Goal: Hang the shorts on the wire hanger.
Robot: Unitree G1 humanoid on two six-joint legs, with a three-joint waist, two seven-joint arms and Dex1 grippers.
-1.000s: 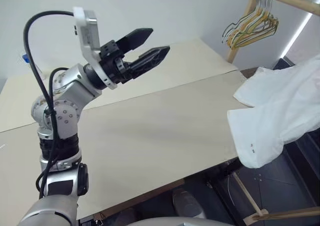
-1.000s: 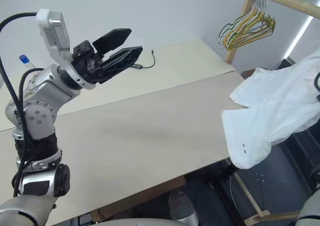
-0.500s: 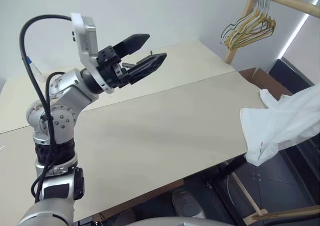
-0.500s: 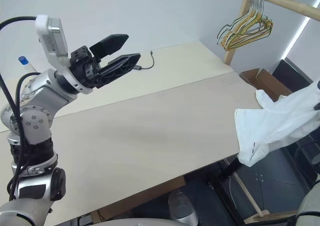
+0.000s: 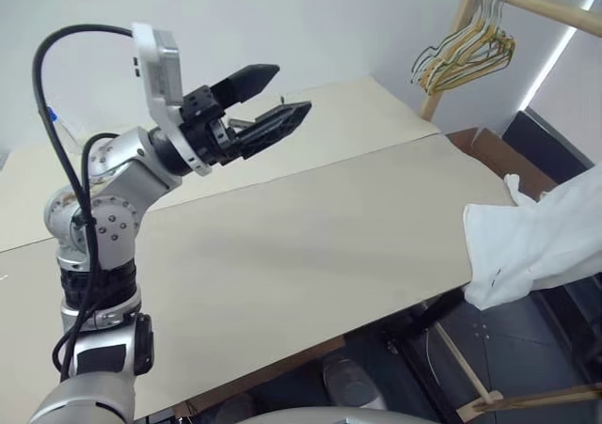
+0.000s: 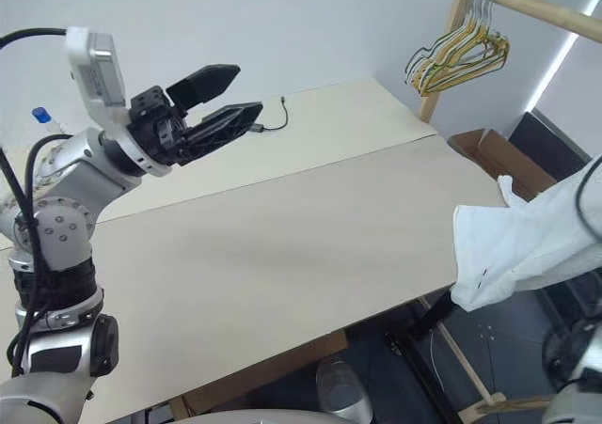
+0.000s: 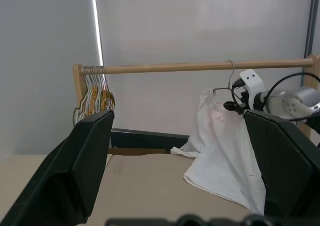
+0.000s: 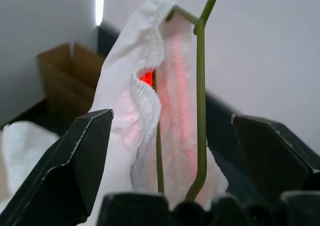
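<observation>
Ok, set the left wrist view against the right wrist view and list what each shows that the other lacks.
Left wrist view alone: the wooden rail, the bunch of coloured hangers, the table, the right gripper beside the hanging cloth.
Right wrist view alone: a cardboard box.
Both: the shorts draped on the wire hanger, and open jaws in the foreground.

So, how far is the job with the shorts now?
Mostly done, it seems: the shorts hang on the wire hanger, whose hook sits over the wooden rail. Nothing is in hand: the right gripper is open just before the hanger, and the left gripper is open over the table. Left: pulling the right arm back.
</observation>
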